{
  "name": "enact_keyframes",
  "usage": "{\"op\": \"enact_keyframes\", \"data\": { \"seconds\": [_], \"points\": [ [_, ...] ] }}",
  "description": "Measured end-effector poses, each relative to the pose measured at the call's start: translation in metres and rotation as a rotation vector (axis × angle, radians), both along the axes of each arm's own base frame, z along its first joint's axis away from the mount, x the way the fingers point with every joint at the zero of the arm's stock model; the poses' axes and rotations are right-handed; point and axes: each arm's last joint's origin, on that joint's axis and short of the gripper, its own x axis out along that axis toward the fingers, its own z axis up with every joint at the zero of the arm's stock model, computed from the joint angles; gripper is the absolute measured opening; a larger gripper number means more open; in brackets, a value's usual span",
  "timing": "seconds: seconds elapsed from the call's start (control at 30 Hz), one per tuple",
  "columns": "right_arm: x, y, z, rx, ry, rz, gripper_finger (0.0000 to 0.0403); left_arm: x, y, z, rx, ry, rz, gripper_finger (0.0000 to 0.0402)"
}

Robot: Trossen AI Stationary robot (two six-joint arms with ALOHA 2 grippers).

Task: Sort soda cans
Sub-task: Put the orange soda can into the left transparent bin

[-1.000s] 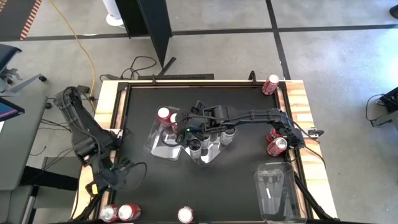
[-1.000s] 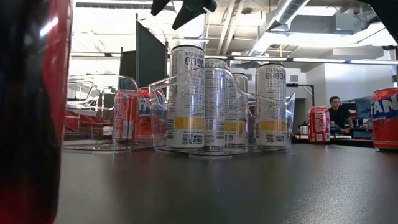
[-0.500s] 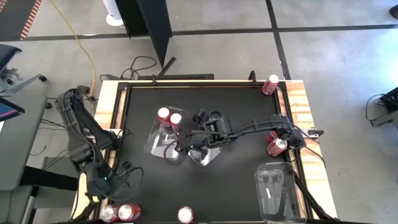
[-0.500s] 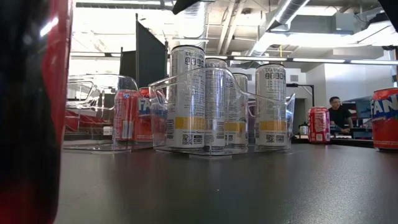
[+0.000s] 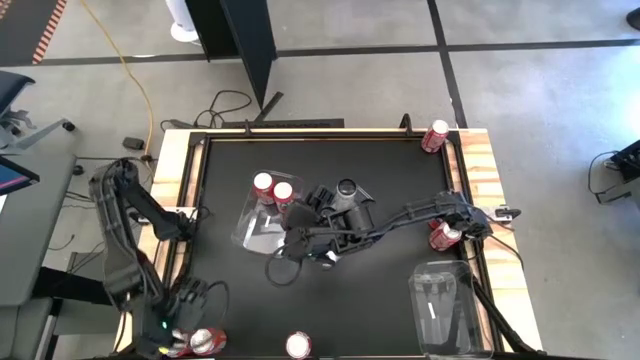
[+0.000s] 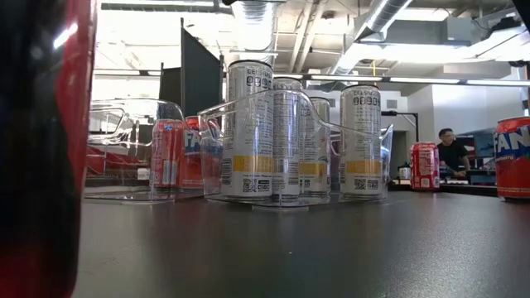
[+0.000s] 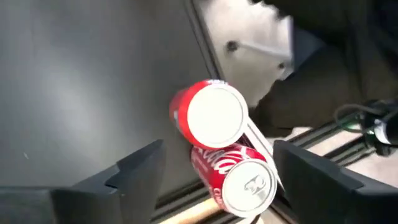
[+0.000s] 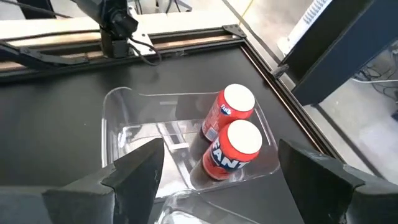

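Left end effector spread wide above two red cans (lower-left tabletop corner); best to center on one before closing.

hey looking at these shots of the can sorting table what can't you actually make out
- Silver cans' tray, high view: mostly hidden under the right arm.
- Two red cans at the near-left corner, high view: partly covered by the left tool.
- Red can, low view: too close, blurred, cut off.

floor: grey concrete; partition: dark; ceiling lights: lit
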Motion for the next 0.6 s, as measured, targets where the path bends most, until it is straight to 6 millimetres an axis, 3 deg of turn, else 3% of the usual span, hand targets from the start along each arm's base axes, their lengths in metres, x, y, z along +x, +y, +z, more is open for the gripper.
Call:
{"op": "enact_keyframes", "data": {
  "seconds": [0.2,0.47,0.6],
  "points": [
    [-0.002,0.010,0.000,-0.013,0.006,0.033,0.0330,0.007,-0.031,-0.018,0.070,0.164,0.063,0.0341],
    [-0.008,0.029,0.000,-0.040,0.035,0.110,0.0330,0.032,-0.050,0.002,0.155,0.161,0.272,0.0350],
    [-0.012,0.041,0.000,-0.058,0.047,0.151,0.0330,0.040,-0.063,-0.006,0.193,0.148,0.365,0.0350]
  ]
}}
